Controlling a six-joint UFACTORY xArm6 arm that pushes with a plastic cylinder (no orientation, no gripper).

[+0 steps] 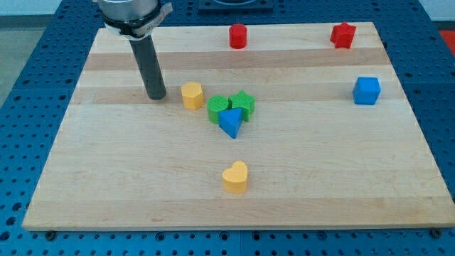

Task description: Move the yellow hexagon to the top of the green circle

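The yellow hexagon (192,94) stands near the middle of the wooden board (106,163). The green circle (217,109) sits just to its lower right, almost touching it. My tip (156,96) rests on the board to the left of the yellow hexagon, a short gap away. A green star (243,104) is right of the green circle, and a blue triangle (229,122) lies just below the two green blocks, touching them.
A yellow heart (235,177) sits lower on the board. A red cylinder (238,35) and a red star (343,35) stand along the top edge. A blue cube (367,90) is at the right.
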